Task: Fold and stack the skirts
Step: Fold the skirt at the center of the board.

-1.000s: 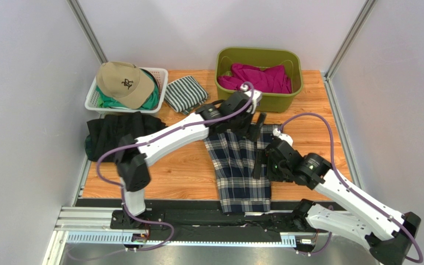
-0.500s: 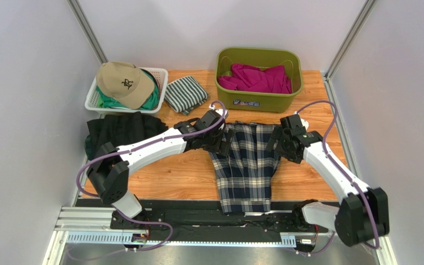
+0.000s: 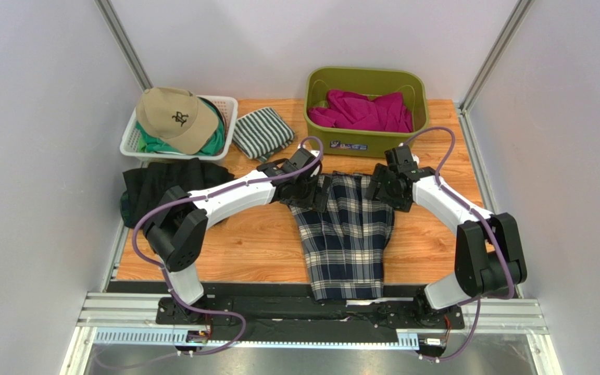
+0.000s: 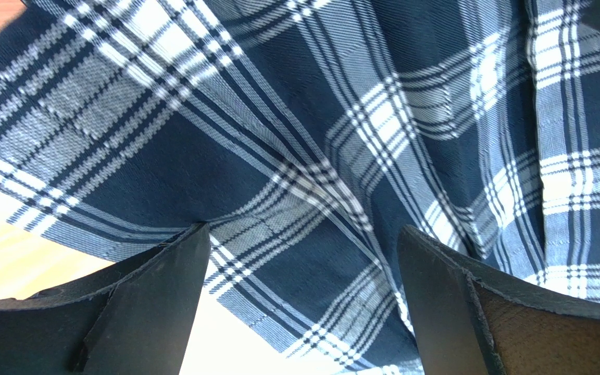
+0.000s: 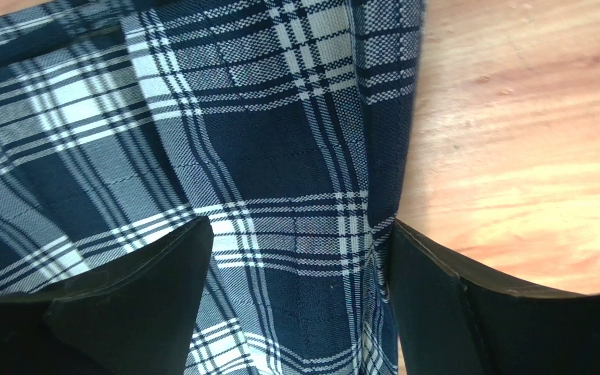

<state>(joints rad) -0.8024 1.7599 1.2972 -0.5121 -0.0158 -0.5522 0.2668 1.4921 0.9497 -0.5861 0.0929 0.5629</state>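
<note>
The navy-white-grey plaid skirt [image 3: 346, 234] lies flat at the table's middle, its near end hanging over the front edge. My left gripper [image 3: 311, 195] is down at its far left corner, open, fingers wide on either side of the cloth's edge [image 4: 280, 234]. At the far right corner my right gripper [image 3: 381, 192] is also open, and the skirt's right edge [image 5: 373, 195] runs between its fingers. A black skirt [image 3: 172, 186] lies crumpled at the left, with a dark green edge [image 3: 126, 205] showing under it.
An olive bin [image 3: 409, 139] holding magenta cloth stands at the back right. At the back left, a white basket [image 3: 229, 109] carries a tan cap [image 3: 176, 117]. A green-and-white striped folded cloth [image 3: 262, 133] lies beside the basket.
The right arm swung from the skirt's near right side up to its far right corner. The left gripper came down and back to the far left corner. The right jaws narrowed slightly.
</note>
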